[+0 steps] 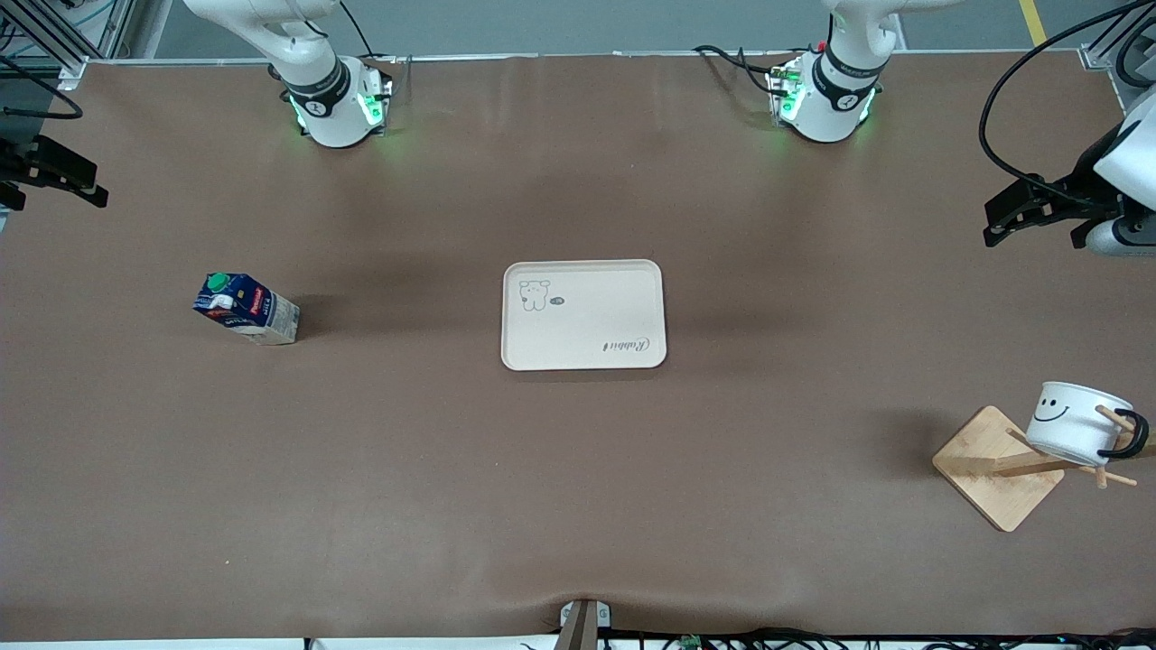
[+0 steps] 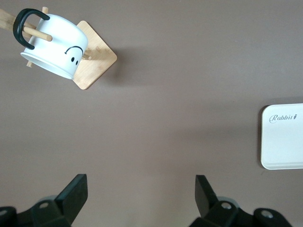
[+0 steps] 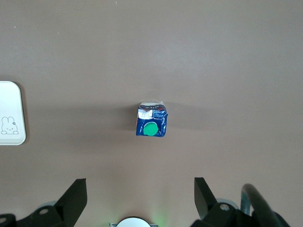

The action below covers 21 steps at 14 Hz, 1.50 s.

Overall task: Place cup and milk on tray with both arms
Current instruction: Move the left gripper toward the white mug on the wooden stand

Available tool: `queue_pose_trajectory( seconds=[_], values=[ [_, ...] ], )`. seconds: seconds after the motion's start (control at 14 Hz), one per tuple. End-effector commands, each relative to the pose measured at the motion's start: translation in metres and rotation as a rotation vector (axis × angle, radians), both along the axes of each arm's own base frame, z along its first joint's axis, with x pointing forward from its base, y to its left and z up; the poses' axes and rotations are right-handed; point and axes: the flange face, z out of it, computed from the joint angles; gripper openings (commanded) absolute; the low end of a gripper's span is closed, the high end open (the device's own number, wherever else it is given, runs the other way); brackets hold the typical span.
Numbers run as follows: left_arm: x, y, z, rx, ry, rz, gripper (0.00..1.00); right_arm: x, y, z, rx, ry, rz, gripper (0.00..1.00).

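The left arm's black two-finger gripper [image 1: 1016, 217] hangs in the air over the table edge at the left arm's end, fingers spread wide and holding nothing; the right arm's black gripper [image 1: 54, 176] hangs the same way over the opposite end edge, also wide and empty. Below the left gripper, toward the corner nearest the front camera, the small white mug with a black smiley face and black handle [image 1: 1075, 424] hangs tilted by its handle on a peg of a pale wooden rack with a square base [image 1: 998, 468]. Under the right gripper, the small dark-blue milk carton with a green round cap [image 1: 246, 307] stands upright on the brown tabletop [image 1: 578, 506]. The flat cream rectangular tray with a cartoon animal and cursive lettering [image 1: 587, 325] lies bare at the table's middle, well apart from both. Likely risks: pulling the mug off at the wrong angle could snag the handle and tip the light rack, and a squeeze high on the carton could topple or crush it.
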Motion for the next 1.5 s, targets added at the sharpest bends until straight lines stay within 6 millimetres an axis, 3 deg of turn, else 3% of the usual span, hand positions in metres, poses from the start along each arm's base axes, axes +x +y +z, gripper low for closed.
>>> queue_pose_trajectory(
  seconds=[0.0, 0.36, 0.5, 0.64, 0.71, 0.86, 0.93, 1.14, 1.43],
  values=[
    [0.002, 0.006, 0.004, 0.002, 0.006, 0.000, 1.00, 0.002, -0.002, 0.005, 0.007, 0.001, -0.015, 1.00],
    [0.002, 0.006, 0.005, 0.000, 0.004, -0.017, 1.00, 0.002, -0.002, 0.005, 0.007, 0.001, -0.015, 1.00],
    [0.019, -0.002, -0.028, 0.009, 0.063, -0.044, 1.00, 0.002, -0.001, 0.005, 0.007, 0.001, -0.014, 1.00],
    [0.026, 0.008, -0.038, -0.006, 0.073, -0.025, 1.00, 0.002, -0.002, 0.005, 0.008, 0.001, -0.014, 1.00],
    [0.034, 0.012, -0.054, -0.002, 0.099, -0.025, 1.00, 0.002, -0.002, 0.005, 0.008, 0.001, -0.014, 1.00],
    [0.040, 0.046, -0.069, -0.006, 0.125, -0.041, 1.00, 0.002, -0.002, 0.005, 0.008, 0.001, -0.014, 1.00],
    [0.043, 0.053, -0.076, -0.003, 0.139, -0.090, 1.00, 0.002, -0.002, 0.005, 0.008, 0.001, -0.015, 1.00],
    [0.048, 0.080, -0.067, 0.096, 0.138, -0.155, 1.00, 0.002, -0.002, 0.005, 0.008, 0.001, -0.014, 1.00],
    [0.052, 0.068, -0.064, 0.275, 0.146, -0.194, 1.00, 0.002, -0.002, 0.004, 0.008, 0.003, -0.015, 1.00]
  ],
)
